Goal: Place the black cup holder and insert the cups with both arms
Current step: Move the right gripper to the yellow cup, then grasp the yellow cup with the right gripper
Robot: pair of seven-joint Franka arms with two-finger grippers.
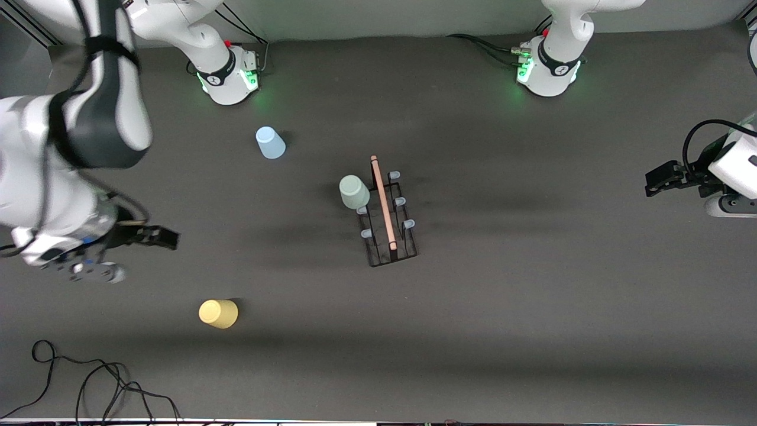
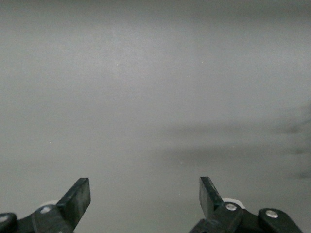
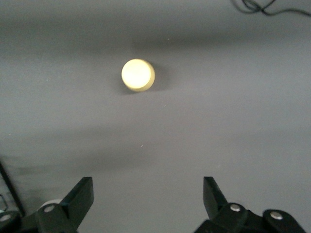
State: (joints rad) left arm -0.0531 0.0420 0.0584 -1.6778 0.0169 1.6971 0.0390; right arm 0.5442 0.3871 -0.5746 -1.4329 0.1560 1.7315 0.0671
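The black cup holder (image 1: 393, 260) stands mid-table, its wooden rod handle (image 1: 383, 201) along the top. The mint green cup (image 1: 353, 191) sits on one of its pegs, on the side toward the right arm's end. The light blue cup (image 1: 269, 142) stands upside down near the right arm's base. The yellow cup (image 1: 218, 313) stands upside down nearer the front camera; it also shows in the right wrist view (image 3: 138, 74). My right gripper (image 1: 159, 236) (image 3: 148, 196) is open and empty over bare table. My left gripper (image 1: 659, 180) (image 2: 145, 196) is open and empty over bare table at the left arm's end.
A black cable (image 1: 89, 378) loops on the table at the front edge toward the right arm's end, and shows in the right wrist view (image 3: 262, 6). The other pale-blue-tipped pegs (image 1: 408, 224) of the rack carry nothing.
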